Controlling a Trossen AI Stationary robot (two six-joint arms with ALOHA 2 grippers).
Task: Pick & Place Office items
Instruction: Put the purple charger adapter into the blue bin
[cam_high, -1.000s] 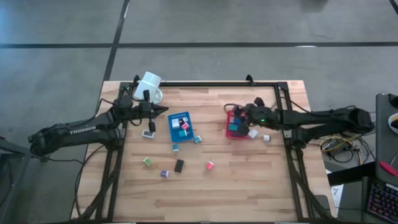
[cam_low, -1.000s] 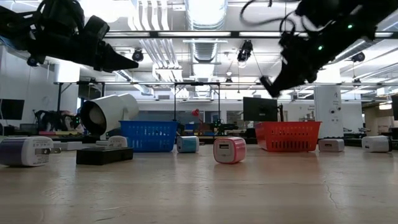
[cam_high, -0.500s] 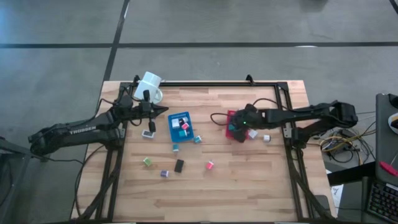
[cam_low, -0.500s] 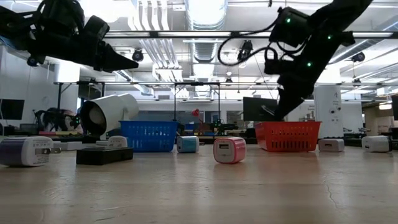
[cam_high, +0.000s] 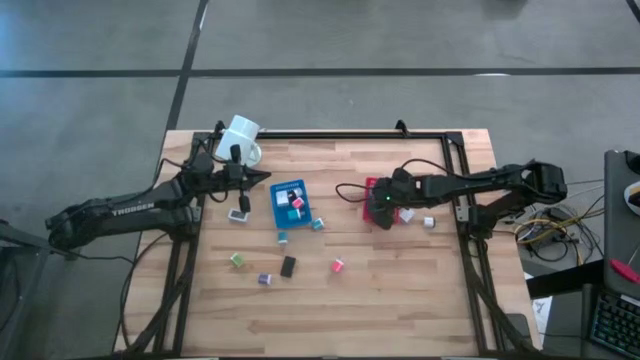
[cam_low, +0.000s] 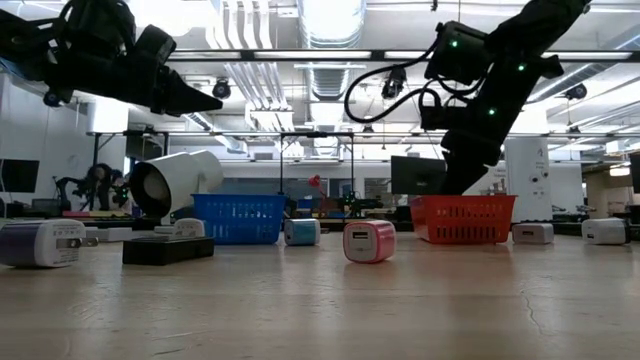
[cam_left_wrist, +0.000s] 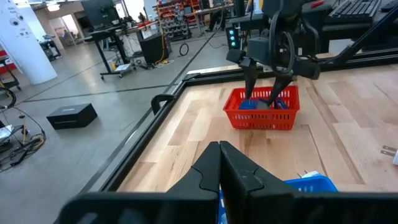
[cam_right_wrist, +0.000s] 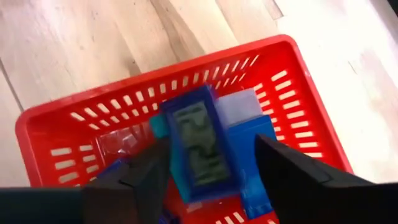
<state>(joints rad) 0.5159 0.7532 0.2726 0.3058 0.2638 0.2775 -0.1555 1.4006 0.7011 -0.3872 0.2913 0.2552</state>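
Observation:
My right gripper (cam_right_wrist: 211, 149) stands open inside the red basket (cam_right_wrist: 155, 81), pointing steeply down. A blue block with a grey face (cam_right_wrist: 199, 140) lies tilted between its fingers, on other blue and clear items in the basket. From the left wrist view, the right gripper (cam_left_wrist: 264, 93) shows with its fingers spread over the red basket (cam_left_wrist: 261, 121). My left gripper (cam_high: 266, 178) hangs shut above the table, beside the blue basket (cam_high: 290, 203), holding nothing. Loose office items lie on the wood: pink (cam_high: 337, 265), black (cam_high: 288, 266), green (cam_high: 237, 260), purple (cam_high: 265, 279). My right gripper's fingers stand on either side of the blue block's long sides (cam_right_wrist: 177, 155), coming from above. One finger (cam_right_wrist: 146, 177) shows right against the block, and I cannot tell whether it touches. The other finger stands clear of it. The block rests on the items in the basket.
A white mug (cam_high: 240, 138) lies on its side at the far left corner. White blocks (cam_high: 407, 214) (cam_high: 428, 222) lie just right of the red basket, a white one (cam_high: 239, 214) lies under my left arm, and teal ones (cam_high: 318, 224) sit beside the blue basket. The near third of the table is bare wood.
My right gripper has gone down and toward the table's left, into the red basket, tipping more steeply downward. Its fingers have opened, and the blue block now lies in the basket between them. My left arm has kept still.

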